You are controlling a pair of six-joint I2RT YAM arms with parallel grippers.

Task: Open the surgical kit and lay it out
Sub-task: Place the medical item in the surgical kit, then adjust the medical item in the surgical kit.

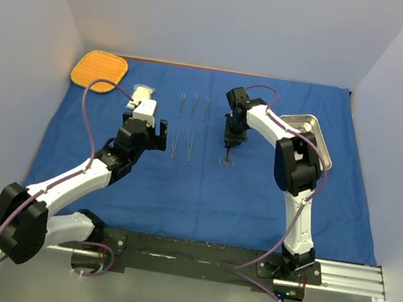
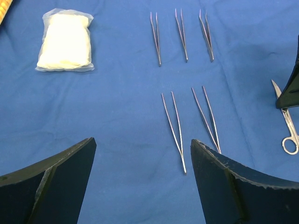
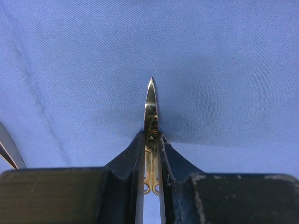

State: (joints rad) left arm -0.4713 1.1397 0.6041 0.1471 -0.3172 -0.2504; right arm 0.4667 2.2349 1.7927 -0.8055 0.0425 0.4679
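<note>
The blue cloth wrap (image 1: 217, 199) lies spread flat over the table. On it lie three forceps in a far row (image 1: 195, 104) and two in a nearer row (image 1: 182, 145); the left wrist view shows the same rows (image 2: 182, 37) (image 2: 175, 126). The white gauze pack (image 2: 65, 41) lies to their left. The steel tray (image 1: 318, 134) sits at the right. My right gripper (image 1: 229, 141) is shut on the slim scissors (image 3: 151, 100), lying flat on the cloth, rings toward the near edge. My left gripper (image 2: 142, 140) is open and empty, hovering near the nearer forceps.
The orange rounded-square mat (image 1: 99, 71) lies at the far left corner, on the cloth. White walls close in the back and both sides. The black arm rail (image 1: 194, 252) runs along the near edge.
</note>
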